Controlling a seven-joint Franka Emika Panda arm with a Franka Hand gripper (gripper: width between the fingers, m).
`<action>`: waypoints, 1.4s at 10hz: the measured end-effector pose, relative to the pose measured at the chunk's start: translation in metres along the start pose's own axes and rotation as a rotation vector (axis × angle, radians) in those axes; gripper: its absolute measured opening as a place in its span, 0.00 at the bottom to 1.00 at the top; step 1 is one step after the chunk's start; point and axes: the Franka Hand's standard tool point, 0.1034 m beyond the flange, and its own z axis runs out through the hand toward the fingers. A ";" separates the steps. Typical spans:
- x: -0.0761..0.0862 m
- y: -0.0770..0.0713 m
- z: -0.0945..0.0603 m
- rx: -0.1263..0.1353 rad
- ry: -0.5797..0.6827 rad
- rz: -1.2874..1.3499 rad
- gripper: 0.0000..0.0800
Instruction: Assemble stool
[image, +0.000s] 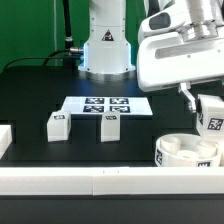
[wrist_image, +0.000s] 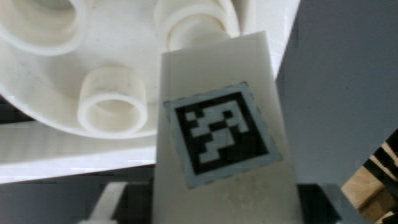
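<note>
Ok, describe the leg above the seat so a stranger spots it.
Find the round white seat at the exterior view's lower right. Above it the gripper holds a tagged white leg. Unlike the two legs standing on the table, this one hangs in the air.

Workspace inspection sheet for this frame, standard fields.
surface: black table, marker board lying mid-table.
job's things: seat at the exterior view's right, sockets up; two loose legs near the board; held leg over the seat, contact unclear.
clutter: nothing seen.
grippers: tool shut on held leg.
cables: dark cable beside the arm base.
surroundings: white border rails, green backdrop.
</note>
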 end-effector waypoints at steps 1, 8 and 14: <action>0.000 0.000 0.000 -0.001 0.004 -0.001 0.41; -0.001 0.001 0.001 -0.001 -0.002 -0.019 0.77; 0.016 0.007 -0.013 -0.008 0.003 -0.056 0.81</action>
